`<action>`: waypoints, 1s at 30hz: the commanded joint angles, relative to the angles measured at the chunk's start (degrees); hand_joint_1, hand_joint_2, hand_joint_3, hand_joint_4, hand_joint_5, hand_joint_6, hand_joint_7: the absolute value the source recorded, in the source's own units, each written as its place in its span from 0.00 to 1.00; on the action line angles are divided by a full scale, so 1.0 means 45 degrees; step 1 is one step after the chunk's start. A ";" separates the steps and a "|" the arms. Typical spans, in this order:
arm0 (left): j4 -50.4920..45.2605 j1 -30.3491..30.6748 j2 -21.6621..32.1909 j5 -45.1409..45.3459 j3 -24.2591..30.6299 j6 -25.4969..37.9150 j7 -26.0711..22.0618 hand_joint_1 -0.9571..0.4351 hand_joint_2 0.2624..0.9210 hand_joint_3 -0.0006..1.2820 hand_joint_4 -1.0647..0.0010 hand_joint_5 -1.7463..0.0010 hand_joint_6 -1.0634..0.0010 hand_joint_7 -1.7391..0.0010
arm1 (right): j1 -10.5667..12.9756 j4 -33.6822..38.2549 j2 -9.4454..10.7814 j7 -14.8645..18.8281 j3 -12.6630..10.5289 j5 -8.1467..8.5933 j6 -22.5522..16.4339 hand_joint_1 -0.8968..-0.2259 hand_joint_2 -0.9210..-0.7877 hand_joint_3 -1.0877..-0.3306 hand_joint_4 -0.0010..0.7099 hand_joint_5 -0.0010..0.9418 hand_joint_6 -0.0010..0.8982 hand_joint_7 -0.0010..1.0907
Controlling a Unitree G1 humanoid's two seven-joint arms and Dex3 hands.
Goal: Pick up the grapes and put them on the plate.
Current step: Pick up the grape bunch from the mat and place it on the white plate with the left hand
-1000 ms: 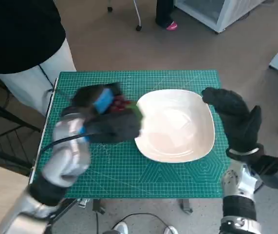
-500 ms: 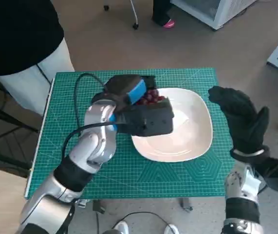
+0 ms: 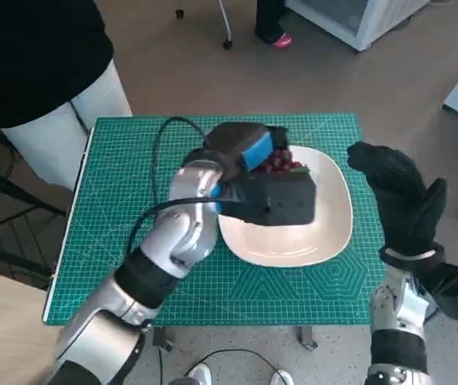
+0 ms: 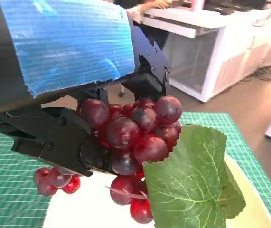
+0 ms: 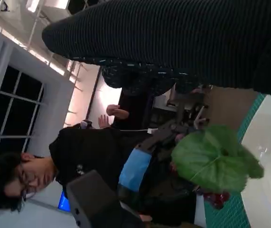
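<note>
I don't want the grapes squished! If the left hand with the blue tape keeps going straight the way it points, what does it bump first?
Probably the white plate. The blue-taped left hand holds the red grape bunch above it; how high is unclear.

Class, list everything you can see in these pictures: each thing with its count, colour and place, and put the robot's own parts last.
grapes: one bunch, dark red, held in the left robot hand above the plate
leaf: one, green, on the grape bunch
plate: one, white, on the mat's right half
mat: one, green with a grid, covering the table top
person: one, black top, pale trousers, standing at the table's far left corner
left robot hand: one, black with blue tape, over the plate
right robot hand: one, black glove, raised beside the plate's right edge, holding nothing
</note>
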 commanded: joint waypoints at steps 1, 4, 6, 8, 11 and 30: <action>0.0895 -0.0540 -0.0253 -0.0109 -0.0166 -0.0325 0.0242 0.69 1.00 0.04 0.31 0.32 0.41 0.37 | 0.0343 -0.0049 -0.0030 -0.0191 0.0049 -0.0186 0.0031 0.76 0.00 0.78 0.80 0.00 0.57 0.00; 0.1364 -0.0732 -0.0393 -0.0128 -0.0224 -0.0334 0.0280 0.69 1.00 0.04 0.32 0.31 0.40 0.37 | 0.0375 -0.0103 -0.0019 -0.0217 0.0058 -0.0183 0.0066 0.76 0.00 0.78 0.80 0.00 0.57 0.00; 0.1649 -0.0842 -0.0500 -0.0154 -0.0241 -0.0331 0.0318 0.69 0.99 0.04 0.32 0.30 0.40 0.39 | 0.0397 -0.0132 -0.0020 -0.0218 0.0068 -0.0177 0.0071 0.76 0.00 0.78 0.80 0.00 0.57 0.00; 0.1914 -0.0931 -0.0599 -0.0195 -0.0238 -0.0351 0.0378 0.69 0.99 0.04 0.31 0.29 0.38 0.41 | 0.0415 -0.0152 -0.0025 -0.0224 0.0081 -0.0186 0.0061 0.76 0.00 0.77 0.80 0.00 0.57 0.00; 0.2300 -0.1026 -0.0712 -0.0274 -0.0206 -0.0463 0.0536 0.69 0.98 0.04 0.32 0.28 0.36 0.44 | 0.0431 -0.0178 -0.0034 -0.0227 0.0105 -0.0212 0.0026 0.76 0.00 0.77 0.80 0.00 0.57 0.00; 0.4950 -0.1271 -0.0976 -0.1835 0.0205 -0.2477 0.0859 0.59 0.92 0.06 0.68 0.61 0.67 0.94 | 0.0323 0.0006 -0.0101 -0.0024 0.0206 -0.0123 -0.0010 0.77 0.00 0.75 0.78 0.00 0.55 0.00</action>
